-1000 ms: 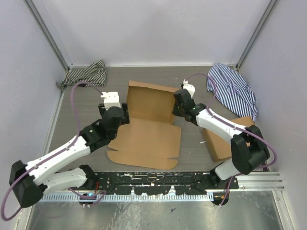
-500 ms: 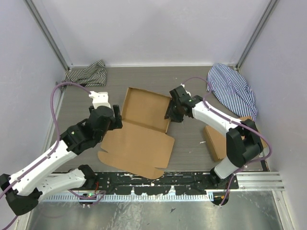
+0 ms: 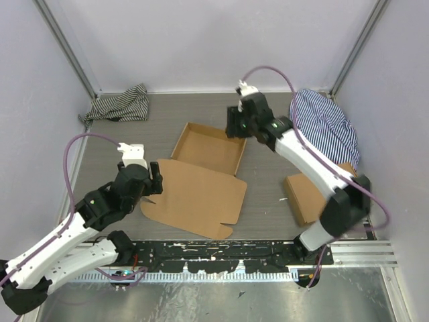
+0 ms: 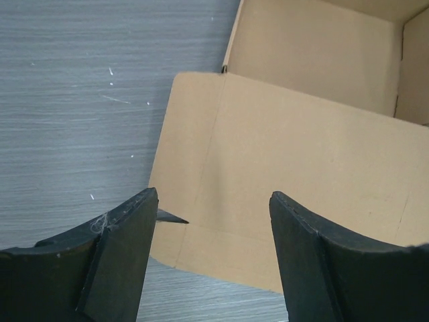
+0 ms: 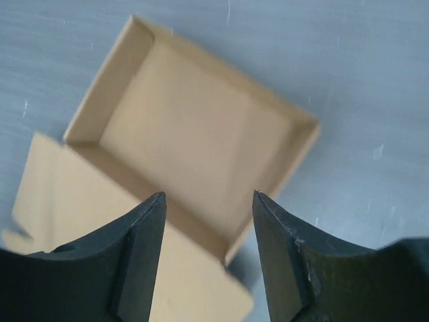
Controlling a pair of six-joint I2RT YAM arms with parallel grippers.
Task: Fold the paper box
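Paper box (image 3: pixel 200 181) lies mid-table (image 3: pixel 268 201): walled tray at the far end, lid panel flat toward the arms. The left gripper (image 3: pixel 149 182) hovers at the lid's left edge; the right gripper (image 3: pixel 232 126) hangs above the tray's far right corner. Second box (image 3: pixel 310 198) sits well to the right.

Left wrist: fingers (image 4: pixel 114 261) spread wide, released, nothing between them; the lid's corner is below.

Right wrist: jaws parted, released, empty, above the open tray.
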